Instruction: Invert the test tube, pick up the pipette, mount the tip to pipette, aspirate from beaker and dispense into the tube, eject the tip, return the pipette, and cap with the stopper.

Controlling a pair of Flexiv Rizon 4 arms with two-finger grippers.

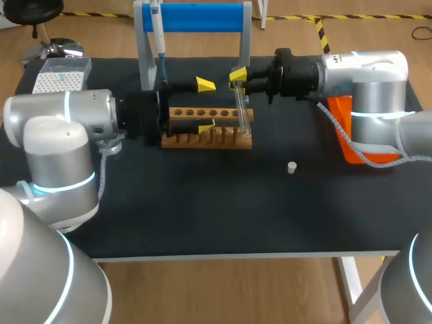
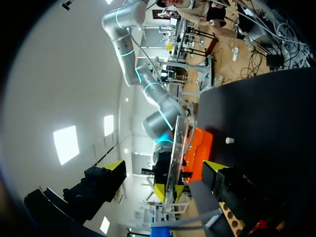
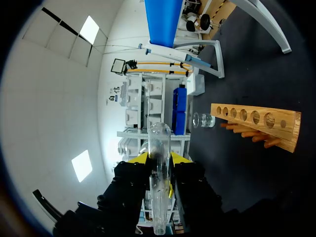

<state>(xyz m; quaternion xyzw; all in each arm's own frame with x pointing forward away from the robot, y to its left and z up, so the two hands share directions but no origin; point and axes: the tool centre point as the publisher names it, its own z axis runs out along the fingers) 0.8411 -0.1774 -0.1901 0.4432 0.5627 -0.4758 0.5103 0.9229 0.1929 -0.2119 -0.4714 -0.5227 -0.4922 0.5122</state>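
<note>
Black tabletop w/ rack: glass tube is clamped by right fingers; judged light, slick, fragile, best gripped mid-length, gently. Left fingers are spread apart.

The desk is matt black. The test tube is clear glass, and the rack is honey-brown wood with dark holes. The stopper is cream. At the rack's three o'clock is an orange bin, at its twelve o'clock a stand with a bright blue bar on pale grey legs, and at ten o'clock a white tip box with a fine dotted grid. The left arm and right arm are silver with cyan rings. The left claw and right claw are black, tipped yellow.
</note>
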